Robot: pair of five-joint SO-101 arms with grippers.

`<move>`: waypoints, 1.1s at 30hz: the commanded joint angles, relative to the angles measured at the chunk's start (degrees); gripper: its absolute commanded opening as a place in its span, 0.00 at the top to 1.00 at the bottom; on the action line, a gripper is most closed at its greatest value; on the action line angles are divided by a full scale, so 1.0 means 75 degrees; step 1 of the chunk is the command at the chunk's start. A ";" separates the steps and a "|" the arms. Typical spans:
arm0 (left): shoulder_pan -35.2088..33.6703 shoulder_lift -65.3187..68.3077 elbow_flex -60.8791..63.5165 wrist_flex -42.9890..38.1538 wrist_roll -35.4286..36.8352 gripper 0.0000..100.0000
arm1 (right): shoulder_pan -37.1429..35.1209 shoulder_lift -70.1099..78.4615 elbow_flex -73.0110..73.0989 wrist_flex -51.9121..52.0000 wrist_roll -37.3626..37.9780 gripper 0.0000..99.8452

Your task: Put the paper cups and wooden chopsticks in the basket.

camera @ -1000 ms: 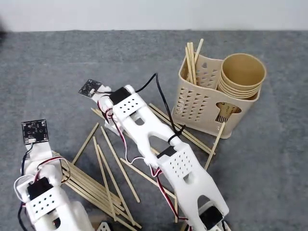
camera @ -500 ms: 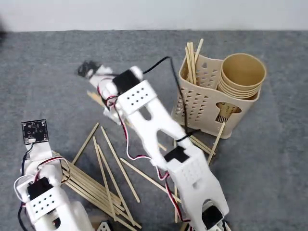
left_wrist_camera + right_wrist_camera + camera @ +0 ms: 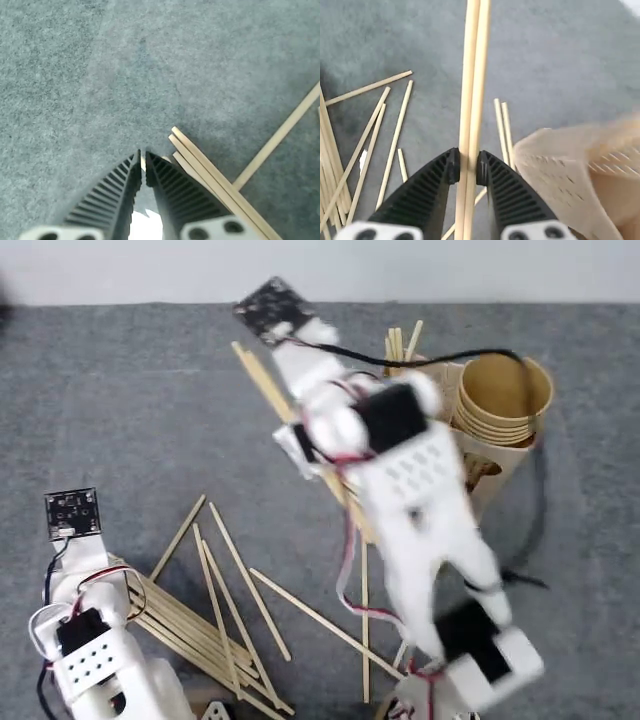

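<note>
my right hand (image 3: 466, 165) is up off the bench (image 3: 120, 410), clamped on two chopsticks (image 3: 474, 75) that sit side by side between the pads. in the high view they run at a slant, with one end poking out far-left and the other going back under the arm. the basket (image 3: 580, 165) is just right of them. the cups (image 3: 505, 390) are stacked in its right half and a few sticks (image 3: 400, 345) already stand in its left half.

my left hand (image 3: 142, 161) is parked near-left, low over the bench. it's pinched almost together on nothing, right beside a bundle (image 3: 215, 190) of sticks. plenty of loose chopsticks (image 3: 230, 590) are scattered on the near side too, so i'd say there's a lot left to do.

stuff i'm worried about:

- i've got two round sticks in one pinch. if one sits a bit looser it could slide out when i tip them upright, and then i'm picking it off the bench again.
- there's lots of stick hanging out both sides of the grip, so any swing makes the ends sweep wide. a tip could clip the basket rim or the wall holes, shove the basket over and take the cups with it.
- the standing sticks lean around in there, so mine could jam on them and not drop in.
- letting go too high means they bounce out.
</note>
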 commanded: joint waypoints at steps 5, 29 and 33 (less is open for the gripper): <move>0.0070 -0.0199 -0.0041 -0.0199 -0.0035 0.98 | 0.1201 -0.1893 0.0199 -0.1201 -0.0152 0.99; 0.0082 -0.0199 -0.0041 -0.0199 -0.0035 0.98 | 0.3405 -0.3089 0.7689 -1.1727 -0.1231 0.99; 0.0082 -0.0199 -0.0041 -0.0199 -0.0035 0.98 | 0.3370 -0.3405 0.8522 -1.1681 -0.1231 0.96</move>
